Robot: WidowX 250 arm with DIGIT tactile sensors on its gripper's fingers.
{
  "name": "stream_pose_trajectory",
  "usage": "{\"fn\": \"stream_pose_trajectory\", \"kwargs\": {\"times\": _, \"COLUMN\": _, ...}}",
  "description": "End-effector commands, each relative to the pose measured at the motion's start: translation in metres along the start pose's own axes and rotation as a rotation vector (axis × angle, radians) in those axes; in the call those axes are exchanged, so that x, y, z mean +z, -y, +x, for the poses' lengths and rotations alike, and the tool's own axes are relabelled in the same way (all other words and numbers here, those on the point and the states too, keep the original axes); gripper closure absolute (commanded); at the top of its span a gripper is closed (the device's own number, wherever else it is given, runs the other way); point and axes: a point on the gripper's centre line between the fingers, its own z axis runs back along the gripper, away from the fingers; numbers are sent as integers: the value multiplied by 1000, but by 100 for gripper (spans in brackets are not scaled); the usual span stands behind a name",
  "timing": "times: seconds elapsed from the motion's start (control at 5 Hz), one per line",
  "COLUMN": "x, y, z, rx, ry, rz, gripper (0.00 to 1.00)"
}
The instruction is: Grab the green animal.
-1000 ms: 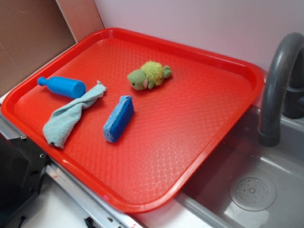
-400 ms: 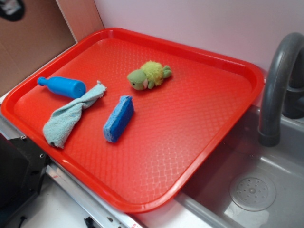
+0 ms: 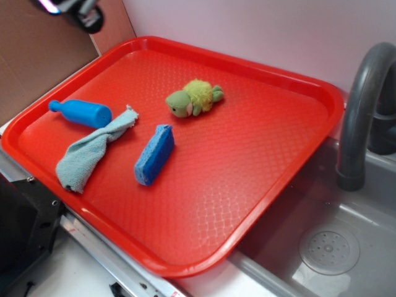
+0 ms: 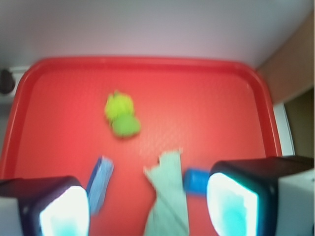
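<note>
The green animal, a small plush turtle with a fuzzy yellow-green shell, lies on the red tray toward its far side. It also shows in the wrist view, blurred, near the middle. My gripper is high at the top left of the exterior view, only partly in frame and far from the turtle. In the wrist view the gripper is open and empty, high above the tray, with its two pads wide apart at the bottom corners.
A blue sponge, a pale teal cloth and a blue bottle-shaped toy lie on the tray's left half. A grey sink with a dark faucet is at the right. A brown board stands at the back left.
My gripper has come further into view at the top left of the exterior view. The things on the tray have not moved.
</note>
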Motion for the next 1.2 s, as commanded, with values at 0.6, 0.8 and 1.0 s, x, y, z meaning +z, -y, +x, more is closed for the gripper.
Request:
{"fn": "stream_pose_trajectory", "kwargs": {"times": 0.6, "x": -142, "y": 36, "z": 35, "rx": -152, "ry": -168, "rz": 94, "gripper": 0}}
{"fn": "stream_pose_trajectory", "kwargs": {"times": 0.8, "x": -154, "y": 27, "z": 40, "rx": -145, "ry": -207, "rz": 102, "gripper": 0}}
{"fn": "stream_pose_trajectory", "kwargs": {"times": 1.0, "x": -168, "y": 23, "z": 40, "rx": -153, "ry": -280, "rz": 107, "gripper": 40}}
